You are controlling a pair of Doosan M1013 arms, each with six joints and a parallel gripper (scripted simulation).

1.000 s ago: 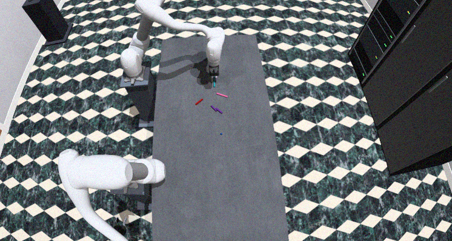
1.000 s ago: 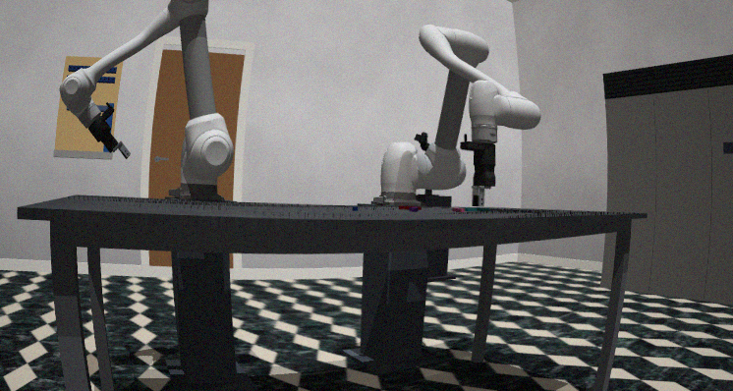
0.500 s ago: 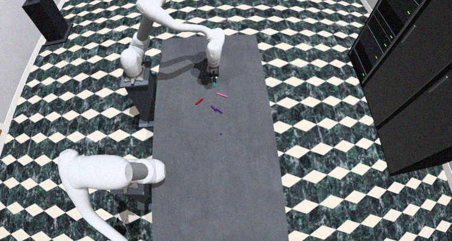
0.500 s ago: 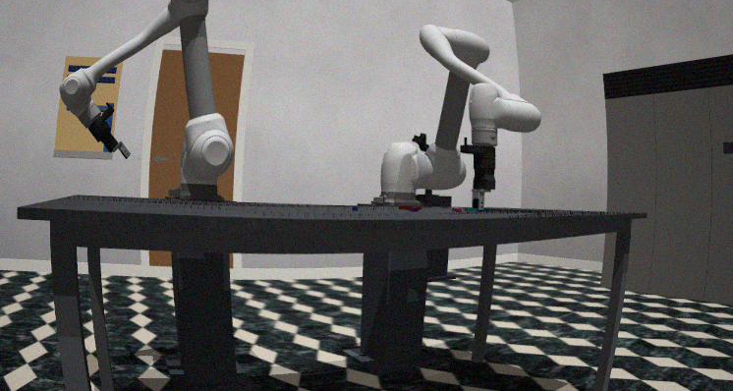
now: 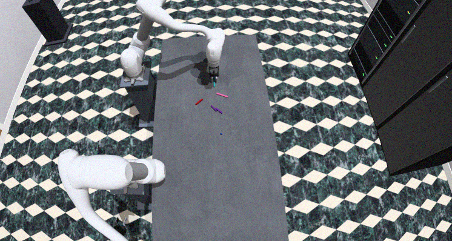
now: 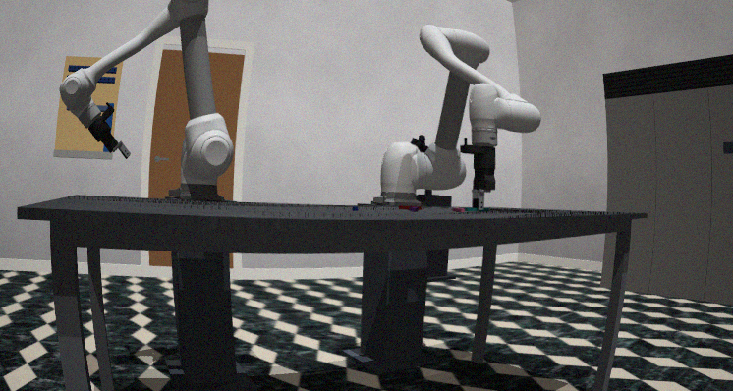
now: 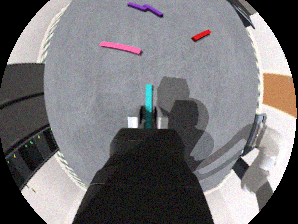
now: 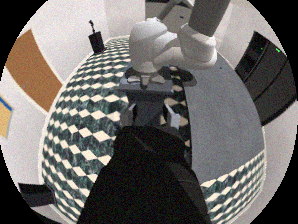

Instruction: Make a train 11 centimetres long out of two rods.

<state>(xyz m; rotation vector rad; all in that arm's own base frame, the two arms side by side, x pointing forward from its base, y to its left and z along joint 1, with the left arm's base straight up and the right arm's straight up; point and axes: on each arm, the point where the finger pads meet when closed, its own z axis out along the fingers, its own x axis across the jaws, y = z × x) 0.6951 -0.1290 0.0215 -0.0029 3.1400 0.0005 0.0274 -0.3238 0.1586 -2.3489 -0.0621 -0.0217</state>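
Observation:
The turquoise rod (image 5: 214,84) (image 7: 148,94) lies flat on the table, pointing away from my left gripper (image 5: 214,78) (image 6: 478,206) (image 7: 148,111). That gripper is low and partly open, with one finger on each side of the rod's near part. The fingers hide the rod's near end. The small blue rod (image 5: 220,134) (image 6: 355,208) lies alone, well apart from the turquoise one. My right gripper (image 6: 124,151) (image 8: 150,109) is wide open and empty, raised off the side of the table.
A pink rod (image 5: 222,94) (image 7: 121,48) lies closest to the turquoise one. A red rod (image 5: 199,102) (image 7: 201,35) lies apart. Two purple rods (image 5: 213,108) (image 5: 219,111) lie side by side, offset and touching or nearly so, between the pink and blue rods.

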